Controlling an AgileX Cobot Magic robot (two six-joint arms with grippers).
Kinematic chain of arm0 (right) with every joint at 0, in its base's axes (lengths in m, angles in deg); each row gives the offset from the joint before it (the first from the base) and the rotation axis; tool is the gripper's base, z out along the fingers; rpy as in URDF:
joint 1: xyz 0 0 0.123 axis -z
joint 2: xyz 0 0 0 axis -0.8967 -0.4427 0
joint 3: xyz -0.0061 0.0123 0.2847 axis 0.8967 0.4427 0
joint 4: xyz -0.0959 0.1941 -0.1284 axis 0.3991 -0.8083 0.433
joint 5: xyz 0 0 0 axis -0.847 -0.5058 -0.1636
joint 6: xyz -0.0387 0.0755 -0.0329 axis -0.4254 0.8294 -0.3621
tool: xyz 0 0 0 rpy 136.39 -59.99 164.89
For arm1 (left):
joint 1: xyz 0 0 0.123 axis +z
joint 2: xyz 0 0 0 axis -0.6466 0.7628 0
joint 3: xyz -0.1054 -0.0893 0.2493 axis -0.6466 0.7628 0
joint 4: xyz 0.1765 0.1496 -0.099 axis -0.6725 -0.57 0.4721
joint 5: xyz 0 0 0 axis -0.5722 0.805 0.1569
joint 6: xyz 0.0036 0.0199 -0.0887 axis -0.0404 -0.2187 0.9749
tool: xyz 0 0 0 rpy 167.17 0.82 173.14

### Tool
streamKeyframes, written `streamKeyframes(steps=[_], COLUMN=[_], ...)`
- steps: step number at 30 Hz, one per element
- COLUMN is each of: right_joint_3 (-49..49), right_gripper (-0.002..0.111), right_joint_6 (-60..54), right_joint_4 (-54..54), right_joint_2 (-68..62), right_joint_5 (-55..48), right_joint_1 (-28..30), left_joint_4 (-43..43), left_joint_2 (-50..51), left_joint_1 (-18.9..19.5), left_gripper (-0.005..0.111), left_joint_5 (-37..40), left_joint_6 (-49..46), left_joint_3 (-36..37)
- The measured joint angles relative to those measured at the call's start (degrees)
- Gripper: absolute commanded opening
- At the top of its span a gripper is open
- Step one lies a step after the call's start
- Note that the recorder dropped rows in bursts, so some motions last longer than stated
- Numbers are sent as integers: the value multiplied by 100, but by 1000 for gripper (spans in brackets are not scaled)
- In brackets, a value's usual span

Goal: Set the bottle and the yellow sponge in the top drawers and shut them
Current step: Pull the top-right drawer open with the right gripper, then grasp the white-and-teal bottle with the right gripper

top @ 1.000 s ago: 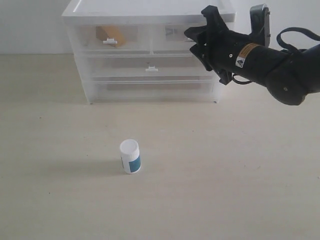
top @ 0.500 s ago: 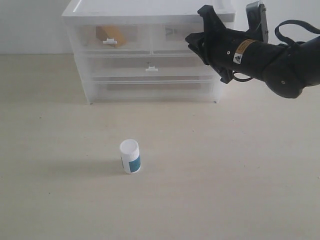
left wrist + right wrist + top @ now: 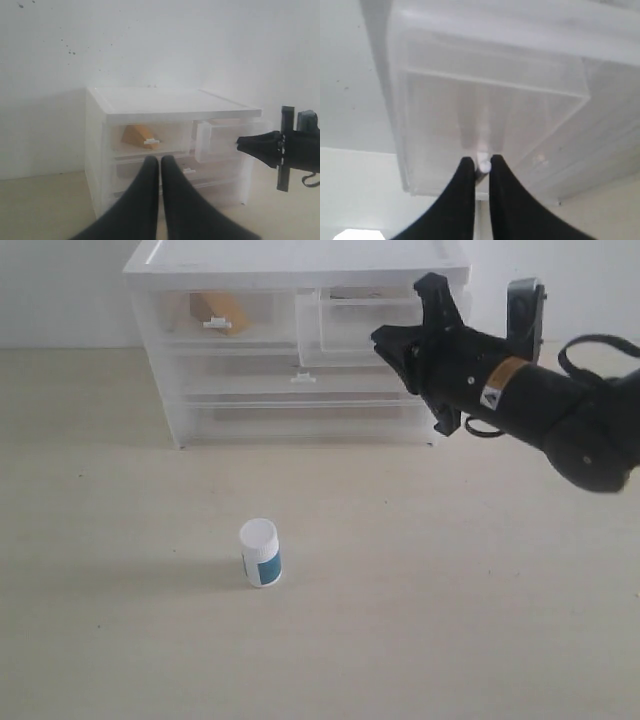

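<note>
Your right end effector is pinched narrow on the tab handle of the right top drawer, which stands partly out of the cabinet. The bottle stands upright on the bench, well apart from that end effector, nearer the camera and to its left, with nothing between. The yellow sponge lies inside the shut left top drawer. Your left end effector is empty, fingers together.

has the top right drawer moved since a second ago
Yes. The top right drawer has slid out of the cabinet, toward the bottle.
</note>
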Motion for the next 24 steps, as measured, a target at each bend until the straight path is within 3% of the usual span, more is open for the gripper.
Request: streamKeyframes(steps=[4, 11, 14, 20, 23, 24], right_joint_3=[1046, 2047, 2068, 2068, 2068, 2068], right_gripper=[0, 2, 22, 85, 104, 105], right_joint_6=[-292, -1007, -1066, -1451, -1900, -2103], right_joint_4=[170, 358, 409, 731, 1319, 1591], right_joint_2=[258, 701, 716, 729, 743, 743], right_joint_5=[1101, 1426, 1428, 1428, 1428, 1428], right_joint_1=[0, 0, 0, 0, 0, 0], left_joint_4=[0, 0, 0, 0, 0, 0], left_joint_2=[0, 0, 0, 0, 0, 0], left_joint_1=[0, 0, 0, 0, 0, 0], left_gripper=[4, 4, 4, 4, 4, 4], left_joint_5=[-11, -20, -24, -24, -24, -24], left_joint_6=[0, 0, 0, 0, 0, 0], left_joint_3=[0, 0, 0, 0, 0, 0])
